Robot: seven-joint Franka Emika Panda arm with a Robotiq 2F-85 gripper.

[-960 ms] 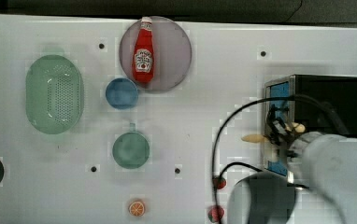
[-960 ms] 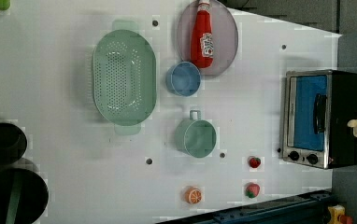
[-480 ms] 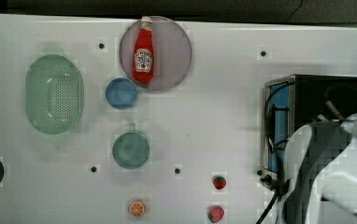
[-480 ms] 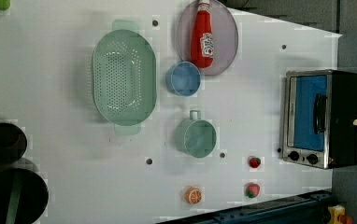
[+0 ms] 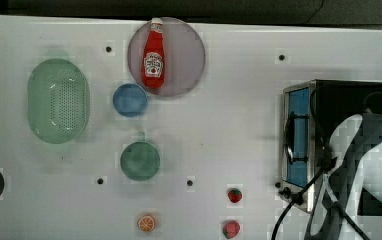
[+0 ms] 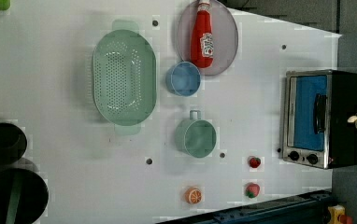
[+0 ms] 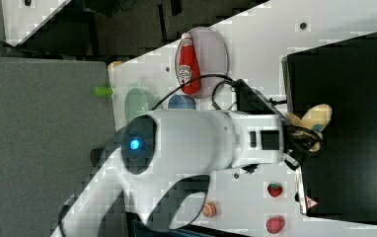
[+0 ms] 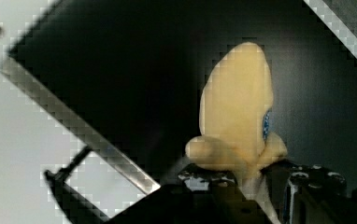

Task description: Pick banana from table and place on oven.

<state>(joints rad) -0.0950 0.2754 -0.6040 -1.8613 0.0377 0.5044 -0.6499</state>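
A grey panel (image 7: 43, 143) stands beside the bench, with dark floor beyond.

A robot lab: a white bolt-holed table (image 5: 239, 125) set with toy strawberries (image 5: 234, 195) and kitchenware.

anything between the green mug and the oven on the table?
In the top view the table is bare between the green mug and the oven; the two strawberries lie off that line, nearer the top view's bottom edge.
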